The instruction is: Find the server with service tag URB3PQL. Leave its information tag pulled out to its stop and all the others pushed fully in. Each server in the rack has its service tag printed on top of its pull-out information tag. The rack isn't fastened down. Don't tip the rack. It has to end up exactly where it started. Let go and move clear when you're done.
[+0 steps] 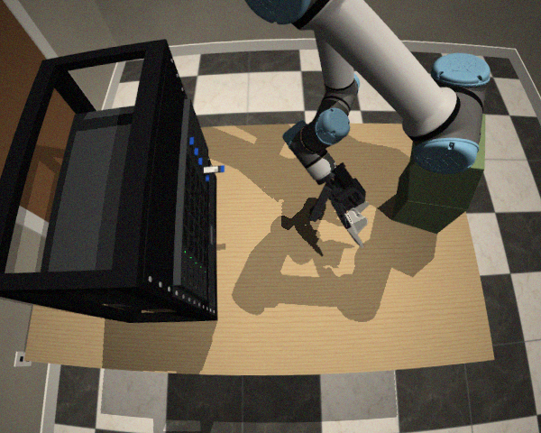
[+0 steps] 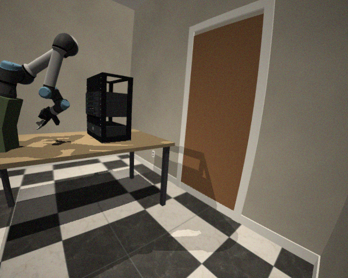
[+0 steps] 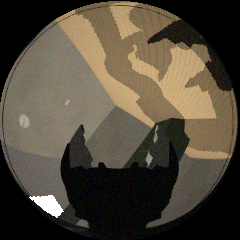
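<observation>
The black rack (image 1: 51, 280) (image 2: 104, 108) stands upright on the table, holding dark servers (image 1: 91, 200) (image 2: 116, 104). One white information tag (image 1: 211, 170) with a blue end sticks out of the rack front. The blue ends of other tags, one (image 1: 191, 141) at the top of the row and one (image 1: 206, 178) near the white tag, show close to the front. No service tag print is readable. My gripper (image 1: 336, 232) (image 2: 47, 126) (image 3: 119, 124) is open and empty, above the table and well away from the rack front, its jaws angled down and away from the rack.
The wooden table (image 1: 285, 345) (image 2: 150, 143) carries the rack and the green arm pedestal (image 1: 429, 190) (image 2: 0, 125) (image 3: 172, 137). The pedestal is close to the gripper. The upper arm (image 1: 378, 60) spans above the table. A wall with a brown door (image 2: 225, 104) is behind the rack.
</observation>
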Available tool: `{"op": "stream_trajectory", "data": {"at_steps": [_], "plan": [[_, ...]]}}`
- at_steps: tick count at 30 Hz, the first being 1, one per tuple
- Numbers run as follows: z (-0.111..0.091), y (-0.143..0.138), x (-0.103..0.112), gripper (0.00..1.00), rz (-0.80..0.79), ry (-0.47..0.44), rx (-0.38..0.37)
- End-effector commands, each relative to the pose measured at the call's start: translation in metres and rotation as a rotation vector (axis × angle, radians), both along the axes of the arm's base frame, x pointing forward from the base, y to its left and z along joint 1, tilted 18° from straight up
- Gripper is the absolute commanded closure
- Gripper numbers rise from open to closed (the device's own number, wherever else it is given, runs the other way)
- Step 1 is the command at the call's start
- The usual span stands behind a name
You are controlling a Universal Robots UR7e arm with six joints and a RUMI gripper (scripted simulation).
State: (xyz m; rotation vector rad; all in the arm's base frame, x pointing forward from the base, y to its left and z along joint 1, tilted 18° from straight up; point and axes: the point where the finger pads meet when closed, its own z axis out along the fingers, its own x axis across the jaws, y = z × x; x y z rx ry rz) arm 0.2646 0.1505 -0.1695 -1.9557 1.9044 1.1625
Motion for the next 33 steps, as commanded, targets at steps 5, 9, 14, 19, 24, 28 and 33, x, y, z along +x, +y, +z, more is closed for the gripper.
{"op": "stream_trajectory", "data": {"at_steps": [5, 9, 14, 19, 24, 28, 33], "plan": [[-0.003, -0.006, 0.011, 0.0, 0.002, -0.037, -0.031], [-0.004, -0.01, 0.017, 0.0, 0.003, -0.058, -0.049], [-0.005, -0.015, 0.025, 0.0, 0.004, -0.085, -0.07], [-0.005, -0.017, 0.029, 0.0, 0.004, -0.101, -0.083], [-0.005, -0.022, 0.037, 0.0, 0.004, -0.127, -0.104], [-0.006, -0.025, 0.044, 0.0, 0.004, -0.148, -0.121], [-0.005, -0.029, 0.05, 0.0, 0.004, -0.169, -0.137]]}}
